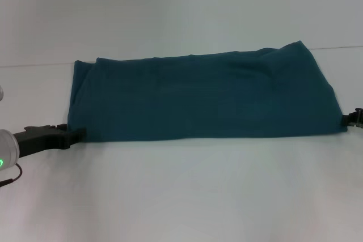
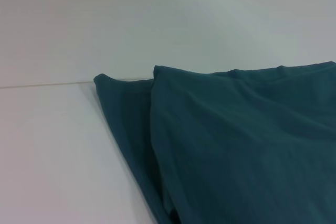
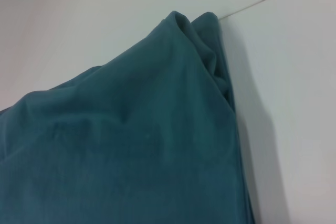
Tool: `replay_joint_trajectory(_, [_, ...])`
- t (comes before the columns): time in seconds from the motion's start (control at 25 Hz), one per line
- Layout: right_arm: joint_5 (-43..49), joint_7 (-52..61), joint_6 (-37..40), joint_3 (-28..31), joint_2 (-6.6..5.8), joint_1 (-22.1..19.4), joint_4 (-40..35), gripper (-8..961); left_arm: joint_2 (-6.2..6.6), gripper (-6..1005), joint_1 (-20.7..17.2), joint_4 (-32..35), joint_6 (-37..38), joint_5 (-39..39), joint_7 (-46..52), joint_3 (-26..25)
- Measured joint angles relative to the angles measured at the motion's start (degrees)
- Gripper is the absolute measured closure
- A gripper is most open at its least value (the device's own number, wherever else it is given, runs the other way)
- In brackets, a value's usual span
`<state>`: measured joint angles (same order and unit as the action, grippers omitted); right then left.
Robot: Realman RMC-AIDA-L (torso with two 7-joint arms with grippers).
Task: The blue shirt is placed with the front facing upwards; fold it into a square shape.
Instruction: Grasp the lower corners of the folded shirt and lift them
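White tabletop (image 1: 181, 196) fills the foreground, bare up to the near edge of the blue shirt (image 1: 204, 97). At that edge's left corner the left claw (image 1: 76, 135) lies low on the surface, its dark tip touching the cloth; whether it is clamped on the fabric cannot be told. At the opposite near corner the right claw (image 1: 353, 118) shows only as a dark tip beside the cloth, its state equally unclear. Beyond them the shirt lies folded into a wide, flat band across the tabletop, plain side up, layered edges showing at both far corners.
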<state>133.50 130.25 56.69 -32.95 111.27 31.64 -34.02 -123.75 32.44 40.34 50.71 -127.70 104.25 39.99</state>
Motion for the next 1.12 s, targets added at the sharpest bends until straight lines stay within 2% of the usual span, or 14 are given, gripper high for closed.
replay_joint_trajectory(0.36, [0.0, 0.0, 0.0, 0.0, 0.0, 0.0, 0.0, 953, 0.02, 481, 0.1, 0.0, 0.1, -0.2, -0.1, 0.0])
replay_joint_trajectory(0.56, [0.0, 0.0, 0.0, 0.0, 0.0, 0.0, 0.0, 953, 0.03, 526, 0.4, 0.0, -0.4, -2.6, 0.3, 0.0])
replay_joint_trajectory(1.0, [0.0, -0.1, 0.1, 0.1, 0.0, -0.3, 0.0, 952, 0.02, 954, 0.5, 0.1, -0.5, -2.8, 0.4, 0.0])
replay_joint_trajectory(1.12, [0.0, -0.1, 0.1, 0.1, 0.0, -0.3, 0.0, 952, 0.07, 955, 0.5, 0.1, -0.5, -2.8, 0.5, 0.0])
